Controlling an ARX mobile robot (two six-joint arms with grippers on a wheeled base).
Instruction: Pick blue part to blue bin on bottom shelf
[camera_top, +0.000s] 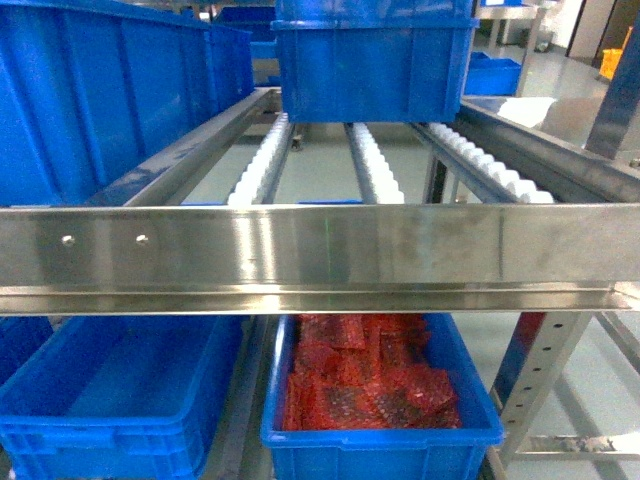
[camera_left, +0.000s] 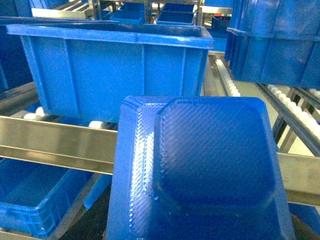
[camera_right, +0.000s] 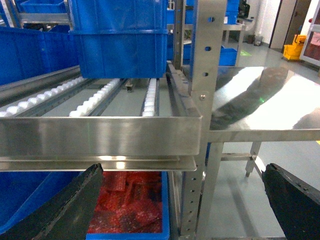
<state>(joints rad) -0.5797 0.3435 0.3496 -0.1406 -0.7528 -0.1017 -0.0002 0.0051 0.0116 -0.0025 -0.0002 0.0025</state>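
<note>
The blue part (camera_left: 205, 170), a ribbed blue plastic piece with a raised centre, fills the lower half of the left wrist view. It hangs in the air in front of the steel front rail (camera_left: 55, 142), held by my left gripper, whose fingers are hidden behind it. On the bottom shelf an empty blue bin (camera_top: 120, 400) sits at the left, seen also as the blue bin (camera_left: 30, 200) below the rail. My right gripper (camera_right: 185, 200) is open, its black fingers (camera_right: 70, 205) wide apart with nothing between them. Neither gripper shows in the head view.
A second blue bin (camera_top: 385, 445) with red packets (camera_top: 370, 385) sits right of the empty one. Large blue bins (camera_top: 375, 60) rest on the white roller tracks (camera_top: 265, 160) above. A perforated upright (camera_right: 205, 100) and a steel side table (camera_right: 270, 105) stand at the right.
</note>
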